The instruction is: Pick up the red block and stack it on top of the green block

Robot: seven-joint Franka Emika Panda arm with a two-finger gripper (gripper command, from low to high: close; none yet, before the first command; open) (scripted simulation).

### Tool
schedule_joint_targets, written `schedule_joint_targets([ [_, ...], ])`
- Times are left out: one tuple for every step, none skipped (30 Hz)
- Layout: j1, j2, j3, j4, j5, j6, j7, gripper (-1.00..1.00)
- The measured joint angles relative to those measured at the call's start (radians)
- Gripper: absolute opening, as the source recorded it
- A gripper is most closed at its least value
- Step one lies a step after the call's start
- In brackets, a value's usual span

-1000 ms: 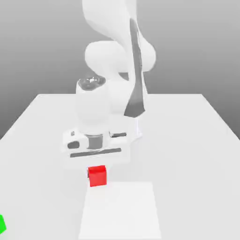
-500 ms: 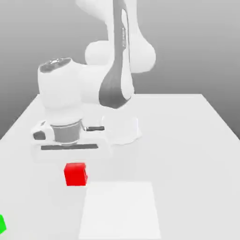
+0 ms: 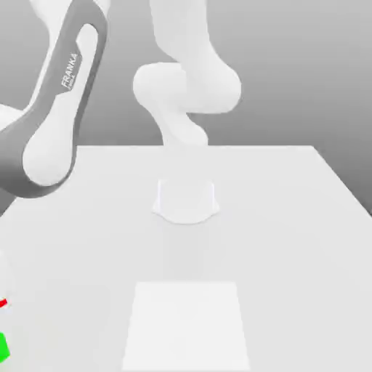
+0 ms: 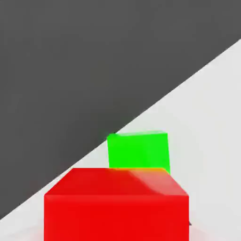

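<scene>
The red block [image 4: 116, 207] looms large and close in the hand view, carried along in my shut gripper. Just past it, the green block [image 4: 137, 149] rests on the white table near the table's edge. In the exterior view only a red sliver of the red block [image 3: 3, 302] shows at the left border, slightly above the green block [image 3: 3, 347], with a gap between them. My arm [image 3: 51, 109] reaches over to that left side.
The arm's round base [image 3: 186, 200] stands at the table's middle rear. A paler square patch [image 3: 187, 327] marks the table's front centre. In the hand view the table edge [image 4: 155, 101] runs just behind the green block, with dark floor beyond.
The arm has swung toward the exterior view's left, taking the red block from the table's middle front to the left border, above the green block.
</scene>
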Motion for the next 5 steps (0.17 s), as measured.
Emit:
schedule_joint_targets([
  [-0.010,0.035,0.012,0.005,0.017,0.029,-0.010,-1.00],
  [-0.016,0.058,0.019,0.008,0.029,0.048,-0.017,1.00],
  [-0.016,0.058,0.019,0.008,0.029,0.048,-0.017,1.00],
  [-0.016,0.058,0.019,0.008,0.029,0.048,-0.017,1.00],
  [-0.016,0.058,0.019,0.008,0.029,0.048,-0.017,1.00],
])
